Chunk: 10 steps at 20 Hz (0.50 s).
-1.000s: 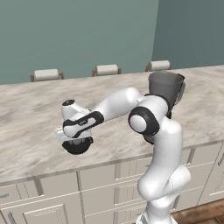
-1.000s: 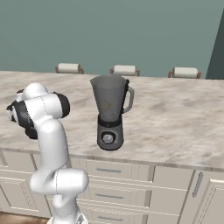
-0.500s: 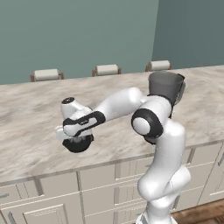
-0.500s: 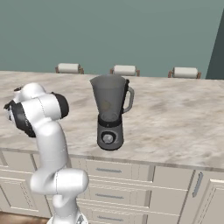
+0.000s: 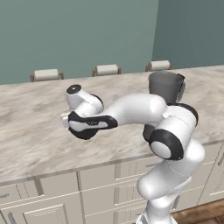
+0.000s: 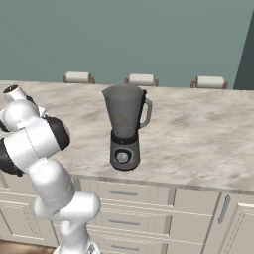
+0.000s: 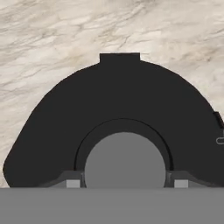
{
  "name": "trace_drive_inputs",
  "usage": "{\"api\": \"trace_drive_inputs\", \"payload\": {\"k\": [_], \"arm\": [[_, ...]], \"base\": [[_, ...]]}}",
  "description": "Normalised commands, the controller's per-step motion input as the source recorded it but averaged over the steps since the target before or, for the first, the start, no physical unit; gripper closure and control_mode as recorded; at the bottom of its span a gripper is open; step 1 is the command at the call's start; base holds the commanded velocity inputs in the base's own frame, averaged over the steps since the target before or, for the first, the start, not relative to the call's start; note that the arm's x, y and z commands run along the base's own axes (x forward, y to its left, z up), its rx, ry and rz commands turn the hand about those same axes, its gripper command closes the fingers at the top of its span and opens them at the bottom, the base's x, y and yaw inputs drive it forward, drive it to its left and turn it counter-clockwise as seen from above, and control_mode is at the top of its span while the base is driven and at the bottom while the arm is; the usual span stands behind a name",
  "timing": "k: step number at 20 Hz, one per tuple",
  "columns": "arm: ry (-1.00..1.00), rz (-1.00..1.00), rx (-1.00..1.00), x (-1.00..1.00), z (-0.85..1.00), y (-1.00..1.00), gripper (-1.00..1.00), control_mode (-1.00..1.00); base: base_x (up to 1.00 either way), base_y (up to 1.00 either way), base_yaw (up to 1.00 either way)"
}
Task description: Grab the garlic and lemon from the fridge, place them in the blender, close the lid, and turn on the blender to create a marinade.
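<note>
In the hand view the black lid [image 7: 118, 113] is held above the marbled worktop [image 7: 52, 35], its small tab at top centre of the frame and its grey centre cap [image 7: 124, 159] low in the middle. The tool [image 7: 124, 183] sits right over it: one fingertip [image 7: 72, 182] shows at the cap's left edge and the other at its right edge, so the jaws stand wide, one on either side of the cap, holding it. In the left base view the arm reaches to the left of centre, the hand low over the lid [image 5: 85, 133], which shows as a dark shape under it. The blender [image 6: 125, 126] stands at the middle of the right base view, well apart from the hand at the left edge, its jar open at the top. Three chair backs [image 6: 141, 79] line the worktop's far edge.
</note>
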Motion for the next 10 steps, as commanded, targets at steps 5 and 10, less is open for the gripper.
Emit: {"api": "trace_drive_inputs", "payload": {"k": [5,10], "arm": [[-0.21,0.00,-0.02,0.00,1.00,-0.55,1.00,-1.00],[-0.21,0.00,-0.02,0.00,1.00,-0.56,1.00,-1.00]], "base": [[0.00,0.00,0.00],[0.00,0.00,0.00]]}}
